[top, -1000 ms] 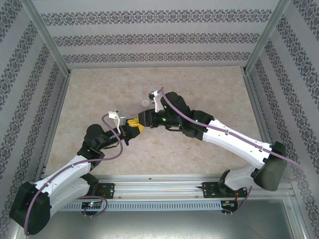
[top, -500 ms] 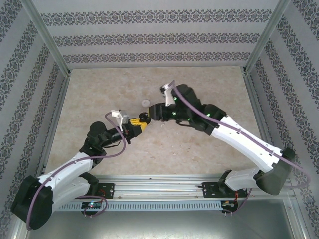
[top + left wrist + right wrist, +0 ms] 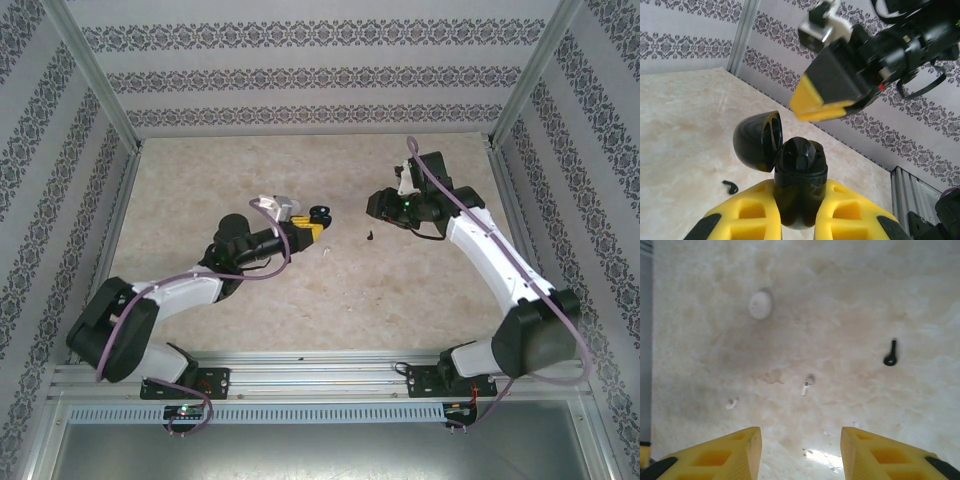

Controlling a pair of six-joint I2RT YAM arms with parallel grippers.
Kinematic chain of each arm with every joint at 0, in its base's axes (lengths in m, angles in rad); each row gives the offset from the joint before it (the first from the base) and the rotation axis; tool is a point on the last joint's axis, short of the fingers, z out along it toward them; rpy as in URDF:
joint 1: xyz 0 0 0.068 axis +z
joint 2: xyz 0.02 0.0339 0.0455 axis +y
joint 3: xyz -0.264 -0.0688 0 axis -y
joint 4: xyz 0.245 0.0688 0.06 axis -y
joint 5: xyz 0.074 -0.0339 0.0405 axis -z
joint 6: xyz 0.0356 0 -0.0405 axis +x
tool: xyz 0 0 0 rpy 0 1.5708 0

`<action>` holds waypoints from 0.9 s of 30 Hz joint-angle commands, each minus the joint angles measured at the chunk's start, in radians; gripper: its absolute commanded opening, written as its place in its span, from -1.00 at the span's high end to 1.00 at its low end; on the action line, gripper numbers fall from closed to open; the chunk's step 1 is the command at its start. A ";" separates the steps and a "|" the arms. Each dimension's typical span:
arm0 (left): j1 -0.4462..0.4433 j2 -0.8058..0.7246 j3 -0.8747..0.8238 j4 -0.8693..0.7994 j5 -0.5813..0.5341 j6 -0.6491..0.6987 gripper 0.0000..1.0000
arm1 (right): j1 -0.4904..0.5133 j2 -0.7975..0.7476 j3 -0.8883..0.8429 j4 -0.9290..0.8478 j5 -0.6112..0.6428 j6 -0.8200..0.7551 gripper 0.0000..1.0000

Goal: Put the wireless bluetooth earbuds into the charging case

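Observation:
My left gripper (image 3: 800,189) is shut on a black charging case (image 3: 800,172), held upright with its lid (image 3: 757,141) flipped open to the left. The wells inside are too dark to read. In the top view this case (image 3: 320,213) sits at the left gripper (image 3: 311,229), mid-table. My right gripper (image 3: 800,432) is open with nothing between its fingers, hovering above the table. Under it lie two white earbuds (image 3: 806,386) (image 3: 731,403) and a black earbud (image 3: 890,354). From above, the right gripper (image 3: 375,206) is apart from the case, with a black earbud (image 3: 369,236) and a white earbud (image 3: 327,250) between the arms.
A small white round disc (image 3: 760,305) lies on the beige table (image 3: 200,180) beyond the white earbuds. Patterned walls and metal frame posts (image 3: 100,90) enclose the table on three sides. The right gripper's yellow fingertip (image 3: 815,102) hangs just above the held case in the left wrist view.
The right gripper has pulled away from the case toward the right and back, its jaws spreading. The left arm has carried the case farther out and to the right.

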 commanded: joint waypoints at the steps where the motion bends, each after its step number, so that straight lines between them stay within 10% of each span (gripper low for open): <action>1: -0.034 0.075 0.062 0.123 0.011 0.023 1.00 | -0.009 0.052 -0.007 -0.056 -0.030 -0.076 0.09; 16: -0.107 0.208 0.087 0.179 -0.101 0.158 1.00 | 0.011 0.344 0.071 -0.176 0.045 -0.181 0.11; 27: -0.165 -0.009 -0.007 -0.033 -0.201 0.238 1.00 | 0.001 0.590 0.268 -0.182 0.133 -0.225 0.13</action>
